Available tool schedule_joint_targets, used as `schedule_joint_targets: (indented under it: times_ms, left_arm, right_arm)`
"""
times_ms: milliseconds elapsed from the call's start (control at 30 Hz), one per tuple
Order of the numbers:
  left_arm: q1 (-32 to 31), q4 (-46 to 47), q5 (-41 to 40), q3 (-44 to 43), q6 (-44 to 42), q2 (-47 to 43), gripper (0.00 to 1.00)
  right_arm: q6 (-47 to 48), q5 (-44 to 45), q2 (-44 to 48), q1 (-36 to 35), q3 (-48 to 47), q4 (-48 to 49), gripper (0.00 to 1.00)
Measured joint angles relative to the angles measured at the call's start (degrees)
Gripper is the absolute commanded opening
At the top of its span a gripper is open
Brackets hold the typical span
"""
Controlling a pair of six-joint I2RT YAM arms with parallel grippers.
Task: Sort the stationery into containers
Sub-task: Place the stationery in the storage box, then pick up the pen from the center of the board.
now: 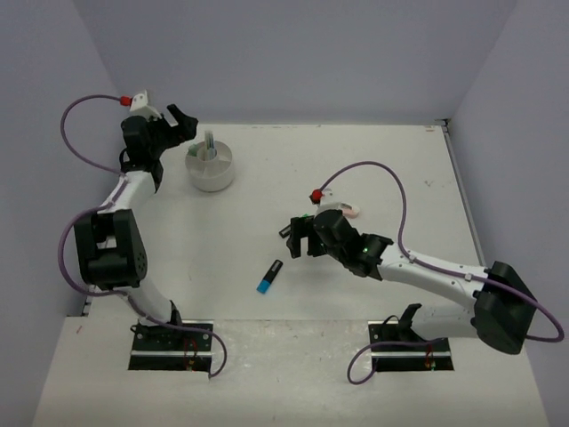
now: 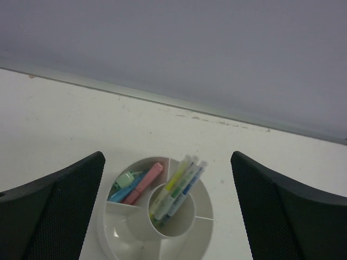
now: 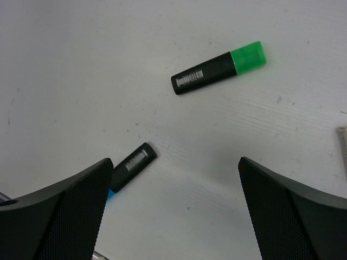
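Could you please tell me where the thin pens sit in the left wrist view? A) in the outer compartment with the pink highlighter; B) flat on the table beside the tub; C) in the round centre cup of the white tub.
C: the thin pens lean inside the centre cup of the white tub, while the pink highlighter lies in an outer compartment.

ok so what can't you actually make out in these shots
- Right wrist view: blue highlighter, cap end hidden by a finger of the right pincer.
- Right wrist view: tan item, cut off by the right edge.
- Left wrist view: tub, near compartments cut off by the bottom edge.
- Top view: tub contents, too small.
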State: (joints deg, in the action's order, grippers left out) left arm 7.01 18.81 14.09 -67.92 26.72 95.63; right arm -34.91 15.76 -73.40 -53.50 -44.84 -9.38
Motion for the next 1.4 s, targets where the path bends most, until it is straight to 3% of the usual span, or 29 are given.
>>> schedule_joint_targets:
  times_ms: [167, 300, 400, 700, 1033, 1233, 1333, 1400]
  left_arm:
    - [-0.32, -8.43, -6.65, 3.48, 7.94, -18.2, 1.0]
    - [-4.01, -11.17, -8.38, 10.83, 9.4, -35.13, 1.0]
    - [-6.55, -13.59, -7.87, 14.8, 8.56, -42.15, 1.0]
    - [-7.89, -26.78, -4.59, 22.64, 2.08, -48.34, 1.0]
    - [-7.91, -31.64, -2.35, 23.31, -2.05, -54.46, 1.0]
    - [-7.91, -32.56, -1.37, 24.79, -2.51, -53.77, 1.0]
    - [-7.91, -33.28, -0.51, 25.1, -2.5, -53.15, 1.0]
    - [-7.91, -33.38, 0.09, 25.34, -2.45, -53.01, 1.0]
  right_arm:
    - [-15.28, 6.28, -12.62, -1.8, -12.45, -9.85, 0.96]
    - [-27.35, 9.18, -17.45, -6.82, -16.24, -16.09, 0.88]
    - [-33.96, 10.52, -20.07, -10.57, -17.89, -20.0, 0.83]
    - [-44.52, 12.21, -31.93, -15.46, -30.35, -28.39, 0.68]
    - [-47.29, 8.91, -37.98, -15.84, -30.64, -28.78, 0.46]
    - [-47.77, 8.31, -38.36, -15.88, -29.91, -27.6, 0.43]
    - [-47.83, 8.32, -38.23, -15.88, -29.57, -27.18, 0.2]
    - [-47.73, 8.46, -38.04, -15.88, -29.16, -26.59, 0.18]
